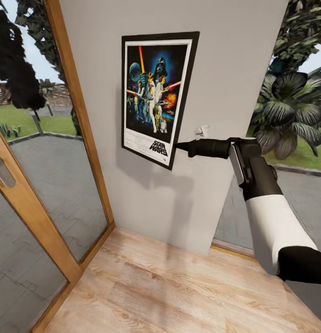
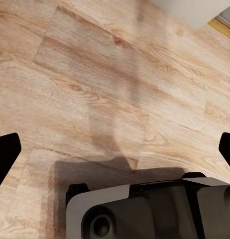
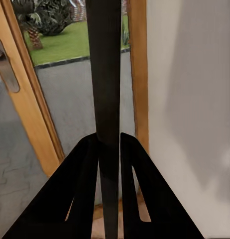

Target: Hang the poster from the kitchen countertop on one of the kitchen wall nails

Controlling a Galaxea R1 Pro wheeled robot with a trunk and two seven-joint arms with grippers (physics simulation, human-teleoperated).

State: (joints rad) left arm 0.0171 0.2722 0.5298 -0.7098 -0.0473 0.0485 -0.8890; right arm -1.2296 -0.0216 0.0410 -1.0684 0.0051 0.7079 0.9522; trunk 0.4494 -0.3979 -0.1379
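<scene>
The Star Wars poster (image 1: 156,97), black-framed with a white border, hangs upright and slightly tilted in front of the grey wall (image 1: 234,64). My right gripper (image 1: 179,147) is shut on its lower right edge. In the right wrist view the poster (image 3: 107,74) runs edge-on as a dark strip between the two black fingers (image 3: 82,189). A small pale wall nail (image 1: 203,131) sticks out just right of the poster, above my right wrist. My left gripper (image 2: 115,149) points down at the wooden floor, open and empty. The kitchen countertop is out of view.
A wood-framed glass door (image 1: 72,115) with a metal handle (image 1: 2,169) stands at the left of the wall panel. A window with garden plants (image 1: 290,111) lies at the right. Wooden floor (image 1: 169,286) spreads below. My own base (image 2: 145,209) shows in the left wrist view.
</scene>
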